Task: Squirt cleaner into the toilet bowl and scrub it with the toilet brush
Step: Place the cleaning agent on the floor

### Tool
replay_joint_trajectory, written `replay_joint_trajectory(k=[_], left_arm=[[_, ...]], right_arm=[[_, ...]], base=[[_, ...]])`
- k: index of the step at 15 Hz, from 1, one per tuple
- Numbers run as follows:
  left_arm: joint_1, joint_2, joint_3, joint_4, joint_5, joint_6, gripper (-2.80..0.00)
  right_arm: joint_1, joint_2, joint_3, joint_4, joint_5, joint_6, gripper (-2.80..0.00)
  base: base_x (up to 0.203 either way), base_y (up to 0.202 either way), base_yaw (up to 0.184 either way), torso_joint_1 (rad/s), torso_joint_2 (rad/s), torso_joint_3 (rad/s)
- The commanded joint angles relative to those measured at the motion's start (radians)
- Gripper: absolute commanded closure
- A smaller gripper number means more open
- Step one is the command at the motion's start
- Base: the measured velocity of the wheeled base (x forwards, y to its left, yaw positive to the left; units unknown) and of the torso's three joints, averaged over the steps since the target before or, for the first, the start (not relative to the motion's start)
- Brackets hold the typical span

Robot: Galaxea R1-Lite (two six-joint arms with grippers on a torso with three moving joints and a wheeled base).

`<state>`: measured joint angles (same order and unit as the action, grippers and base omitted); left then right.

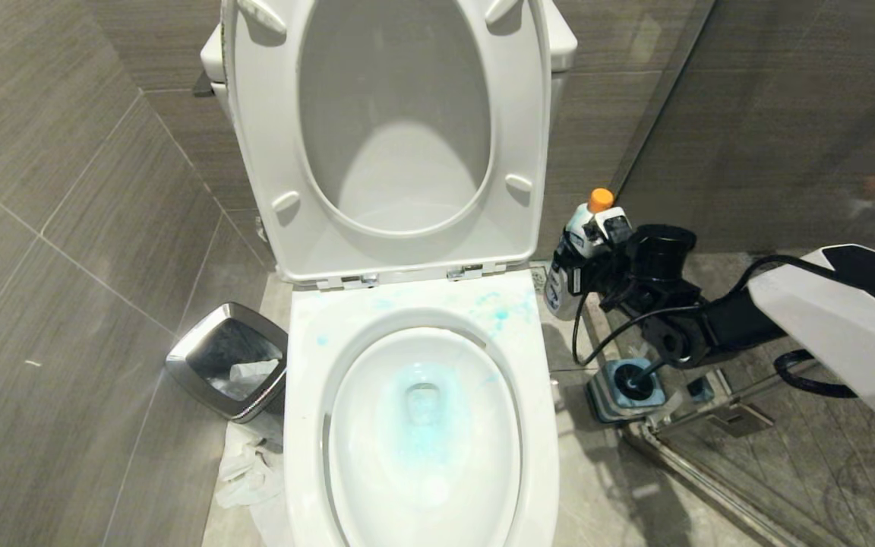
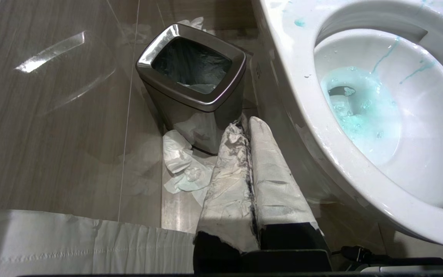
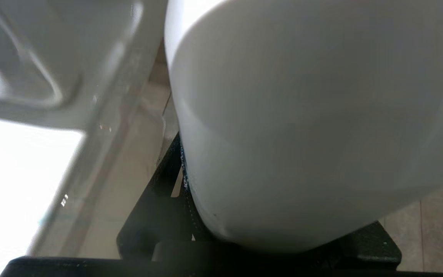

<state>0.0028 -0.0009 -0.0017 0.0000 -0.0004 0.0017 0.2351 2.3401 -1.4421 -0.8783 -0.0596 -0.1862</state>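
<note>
My right gripper (image 1: 588,241) clamps the cleaner (image 1: 576,251) mid-body, upright, low beside the toilet bowl (image 1: 422,425), where blue liquid already pools. The small plastic bottle looks light, smooth and squeezable, so I judge its waist the safest hold. The toilet brush (image 1: 630,380) stands in its holder (image 1: 597,396) below. My left gripper (image 2: 250,154) hangs closed and empty near the waste bin (image 2: 192,82).

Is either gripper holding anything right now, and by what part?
The right gripper holds the cleaner around its body, beside the toilet bowl. The left gripper is shut, empty.
</note>
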Motion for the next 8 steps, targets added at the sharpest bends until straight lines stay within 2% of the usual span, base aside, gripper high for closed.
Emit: replay_joint_trajectory(k=[1, 4, 8], left_arm=[[0.000, 0.001, 0.000, 0.000, 0.000, 0.000, 0.00], [0.000, 0.001, 0.000, 0.000, 0.000, 0.000, 0.00], [0.000, 0.001, 0.000, 0.000, 0.000, 0.004, 0.00]], right_arm=[[0.001, 0.057, -0.012, -0.007, -0.004, -0.008, 0.00], [0.000, 0.110, -0.030, -0.009, -0.008, -0.007, 0.00], [0.000, 0.231, -0.213, -0.005, -0.005, -0.008, 0.00]], base=[[0.000, 0.000, 0.000, 0.000, 0.00, 0.000], [0.000, 0.000, 0.000, 0.000, 0.00, 0.000], [0.000, 0.000, 0.000, 0.000, 0.00, 0.000]])
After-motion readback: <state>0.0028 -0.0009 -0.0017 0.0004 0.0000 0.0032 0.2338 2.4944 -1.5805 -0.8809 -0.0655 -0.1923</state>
